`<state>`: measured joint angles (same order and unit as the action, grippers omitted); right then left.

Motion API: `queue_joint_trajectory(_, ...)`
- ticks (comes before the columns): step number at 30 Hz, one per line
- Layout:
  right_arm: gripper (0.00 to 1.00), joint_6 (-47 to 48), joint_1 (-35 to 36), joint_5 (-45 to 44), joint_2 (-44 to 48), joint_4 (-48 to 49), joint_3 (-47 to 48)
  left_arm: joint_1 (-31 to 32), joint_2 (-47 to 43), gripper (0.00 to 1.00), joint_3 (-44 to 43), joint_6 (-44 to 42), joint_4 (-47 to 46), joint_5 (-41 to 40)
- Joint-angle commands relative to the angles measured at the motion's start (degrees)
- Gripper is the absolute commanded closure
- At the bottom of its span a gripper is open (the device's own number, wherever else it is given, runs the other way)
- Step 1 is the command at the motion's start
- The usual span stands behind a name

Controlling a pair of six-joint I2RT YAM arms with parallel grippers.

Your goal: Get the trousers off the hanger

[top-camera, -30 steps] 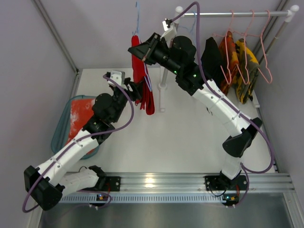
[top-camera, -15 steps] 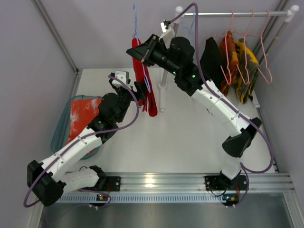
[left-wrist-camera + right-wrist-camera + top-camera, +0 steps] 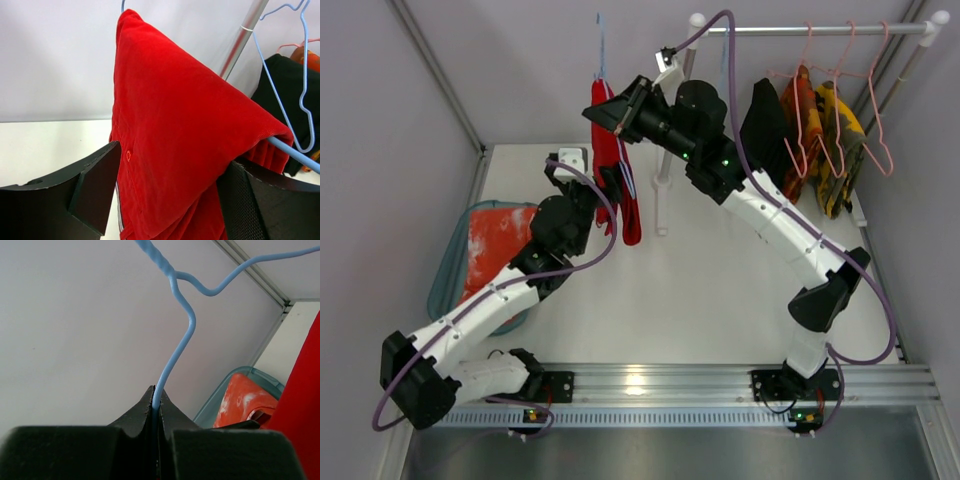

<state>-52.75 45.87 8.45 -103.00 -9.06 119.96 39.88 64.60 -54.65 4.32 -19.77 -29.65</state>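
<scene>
The plain red trousers (image 3: 611, 150) hang folded over a blue wire hanger (image 3: 599, 45), held up off the rail. My right gripper (image 3: 605, 108) is shut on the hanger's wire (image 3: 172, 365), seen clamped between its jaws in the right wrist view. My left gripper (image 3: 607, 190) is open with its fingers on either side of the trousers (image 3: 185, 145); the cloth lies between the jaws, which are apart. The orange-red blotched trousers (image 3: 492, 250) lie in the teal basket (image 3: 448, 275) at the left, also seen in the right wrist view (image 3: 242, 400).
A clothes rail (image 3: 800, 30) on a white pole (image 3: 665, 160) carries pink hangers (image 3: 840, 90) with black (image 3: 765, 125) and yellow-and-orange garments (image 3: 830, 130) at the back right. A second blue hanger (image 3: 302, 75) hangs on the rail.
My left gripper has barely moved; its fingers still straddle the red trousers. The right gripper has barely shifted the hanger.
</scene>
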Motion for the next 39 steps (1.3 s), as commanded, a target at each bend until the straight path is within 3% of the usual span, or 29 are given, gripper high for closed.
queue_joint_trajectory(1,1.00,-1.5,2.1,3.0,6.1,9.8,1.2,-0.2,1.3,0.24,-1.5,-2.9,-9.2,-3.3)
queue_joint_trajectory(9,1.00,-3.4,2.2,3.9,6.7,10.3,1.2,-0.1,2.0,0.27,0.2,-11.2,-16.3,1.0)
queue_joint_trajectory(13,1.00,-3.3,2.3,3.4,6.5,10.6,2.3,0.5,2.2,0.21,2.1,-15.0,-18.4,3.8)
queue_joint_trajectory(23,1.00,-3.5,3.9,2.0,4.5,9.9,4.7,3.3,3.2,0.09,0.0,-15.7,-17.8,0.8)
queue_joint_trajectory(31,1.00,-3.4,4.0,1.6,3.9,9.9,6.5,5.6,5.7,0.11,-3.0,-17.1,-14.1,-4.8)
queue_joint_trajectory(33,1.00,-3.3,4.1,1.7,4.3,9.9,6.3,5.6,6.9,0.19,-3.4,-17.9,-13.8,-6.6)
queue_joint_trajectory(34,1.00,-3.1,4.1,1.7,4.5,9.7,6.3,5.6,7.1,0.33,-3.3,-18.9,-14.0,-7.3)
queue_joint_trajectory(36,1.00,-3.0,4.1,1.8,4.8,9.6,6.0,5.5,6.6,0.50,-2.5,-19.3,-14.7,-7.2)
queue_joint_trajectory(37,1.00,-2.6,4.0,1.8,5.1,9.6,6.0,5.5,6.3,0.63,-2.1,-19.5,-14.9,-6.9)
queue_joint_trajectory(39,1.00,-2.4,3.8,1.8,5.5,9.5,5.9,5.3,5.9,0.73,-1.8,-19.9,-15.2,-7.0)
